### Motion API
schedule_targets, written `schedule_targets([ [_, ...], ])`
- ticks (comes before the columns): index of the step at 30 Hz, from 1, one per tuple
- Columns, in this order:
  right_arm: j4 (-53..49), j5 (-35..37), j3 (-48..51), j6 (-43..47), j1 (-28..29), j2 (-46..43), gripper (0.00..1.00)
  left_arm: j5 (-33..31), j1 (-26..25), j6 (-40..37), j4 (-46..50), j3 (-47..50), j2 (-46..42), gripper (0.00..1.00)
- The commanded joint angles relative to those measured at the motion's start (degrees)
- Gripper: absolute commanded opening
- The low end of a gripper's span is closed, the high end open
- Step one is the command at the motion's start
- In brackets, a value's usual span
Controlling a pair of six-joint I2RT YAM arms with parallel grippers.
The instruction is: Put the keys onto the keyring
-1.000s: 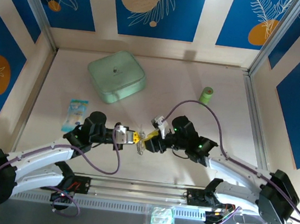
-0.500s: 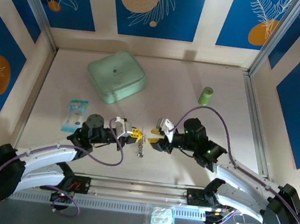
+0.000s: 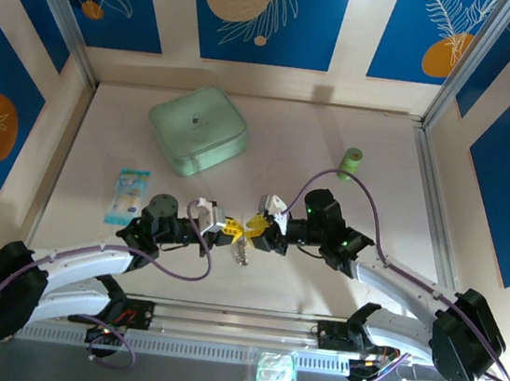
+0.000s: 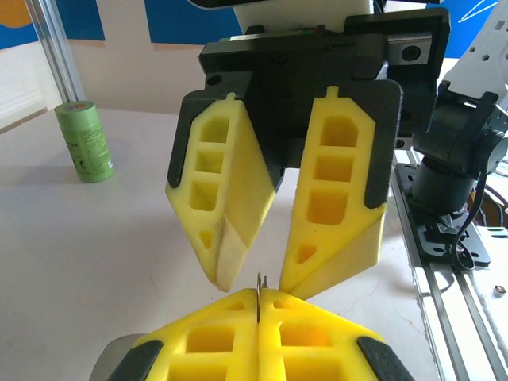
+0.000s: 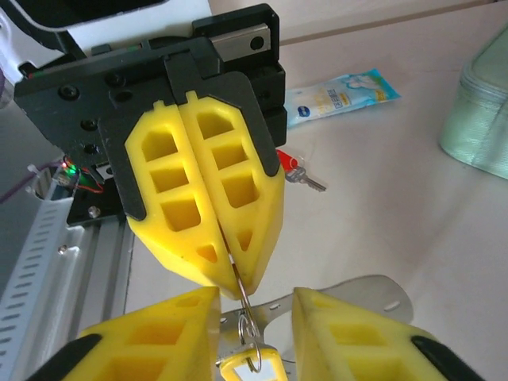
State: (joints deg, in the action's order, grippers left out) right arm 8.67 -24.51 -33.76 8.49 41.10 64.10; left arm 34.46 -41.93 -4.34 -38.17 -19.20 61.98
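The left gripper (image 5: 234,278) is pressed together on the thin wire of the keyring (image 5: 241,295), which is held above the near middle of the tabletop (image 3: 269,155). The right gripper (image 4: 255,279) is spread either side of it.

The yellow key (image 5: 242,367) appears threaded; the red key (image 5: 295,170) lies behind. A steady ring and a square approach are advised.

The tabletop is pale and is enclosed by blue patterned walls (image 3: 260,13).
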Motion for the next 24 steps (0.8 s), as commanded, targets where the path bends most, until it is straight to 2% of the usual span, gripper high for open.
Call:
schedule_targets([
  [1,2.4,-3.1,1.1,-1.1,-0.4,0.3,0.25,2.4,-0.6,0.7,-3.5,-0.7,0.0,0.00],
  [4,2.7,-3.3,1.5,-1.5,-0.4,0.3,0.24,2.4,-0.7,0.5,-3.5,-0.7,0.0,0.00],
  [12,1.8,0.2,3.7,-2.1,-0.8,-3.1,0.31,2.5,-0.6,-1.1,-0.9,-0.8,-1.3,0.00],
  [24,4.8,-3.0,1.9,-3.3,0.6,1.2,0.27,3.2,-0.6,-1.4,-0.8,-1.0,-1.2,0.00],
])
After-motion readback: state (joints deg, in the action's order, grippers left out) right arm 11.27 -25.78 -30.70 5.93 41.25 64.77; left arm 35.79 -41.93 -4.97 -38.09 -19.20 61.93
